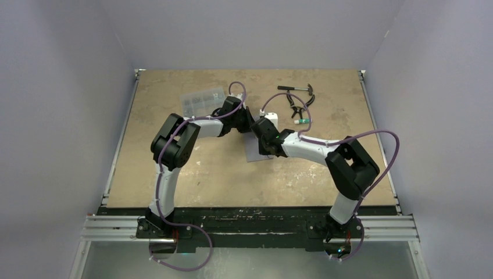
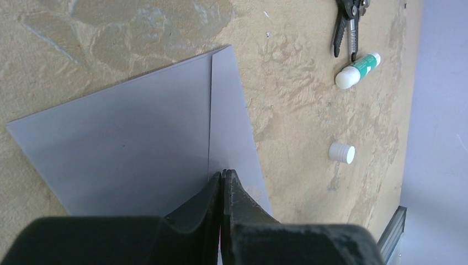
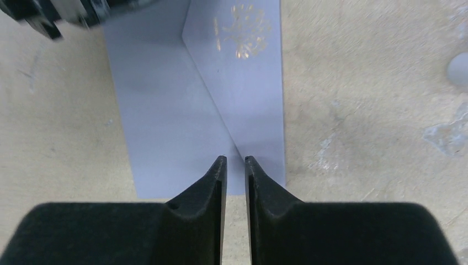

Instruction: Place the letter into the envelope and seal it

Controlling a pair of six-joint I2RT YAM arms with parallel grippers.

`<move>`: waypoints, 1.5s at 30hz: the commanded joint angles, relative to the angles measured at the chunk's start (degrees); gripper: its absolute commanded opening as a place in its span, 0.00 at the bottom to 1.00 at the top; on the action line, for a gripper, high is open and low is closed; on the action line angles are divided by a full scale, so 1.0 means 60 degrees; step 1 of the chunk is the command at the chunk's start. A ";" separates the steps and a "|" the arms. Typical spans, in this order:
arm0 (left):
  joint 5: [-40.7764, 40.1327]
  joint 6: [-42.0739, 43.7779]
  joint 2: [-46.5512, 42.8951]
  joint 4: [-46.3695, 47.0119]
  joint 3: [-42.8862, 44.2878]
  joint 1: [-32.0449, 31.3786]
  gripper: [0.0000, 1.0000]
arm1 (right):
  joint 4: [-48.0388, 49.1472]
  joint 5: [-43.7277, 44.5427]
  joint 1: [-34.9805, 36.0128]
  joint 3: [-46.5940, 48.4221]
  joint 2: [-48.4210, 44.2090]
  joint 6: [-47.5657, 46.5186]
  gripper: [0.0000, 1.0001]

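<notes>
Beneath the pressed-together left claw [image 2: 222, 175] and barely spread right claw [image 3: 235, 161], the envelope [image 2: 138, 138] is lying flimsy, likely needing flap-edge pinning.

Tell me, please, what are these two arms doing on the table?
Both arms work on the grey envelope, which lies flat on the table with its flap folded over. The left hand, fingers together, sits at the flap's edge; the right hand, fingers slightly apart, is over another edge. No letter shows. An uncapped glue stick lies nearby.
</notes>
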 commanded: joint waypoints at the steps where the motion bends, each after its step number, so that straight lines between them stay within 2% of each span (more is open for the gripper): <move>1: -0.0703 0.0661 0.0608 -0.1465 -0.0419 0.0115 0.00 | 0.0657 0.0354 -0.0284 0.0010 -0.0516 0.0125 0.18; 6: -0.0373 0.0540 0.0631 -0.1333 -0.0612 0.0236 0.00 | 0.1011 -0.0056 -0.0345 0.0216 0.0125 -0.0201 0.10; 14: -0.0022 0.0361 0.0663 -0.1216 -0.0767 0.0276 0.00 | 0.0845 -0.0354 -0.0335 0.0581 0.0922 -0.0692 0.07; 28: 0.0592 -0.0353 0.0624 -0.0122 -0.2042 0.0494 0.00 | 0.1313 0.0001 -0.0355 0.1220 0.2181 -0.0783 0.06; 41: 0.0700 -0.0326 0.0594 -0.0070 -0.2157 0.0553 0.00 | 0.1435 -0.0110 -0.0425 0.1652 0.3176 -0.0830 0.06; 45: 0.0703 -0.0349 0.0623 -0.0066 -0.2175 0.0569 0.00 | 0.1515 -0.0138 -0.0421 0.1659 0.3408 -0.0854 0.09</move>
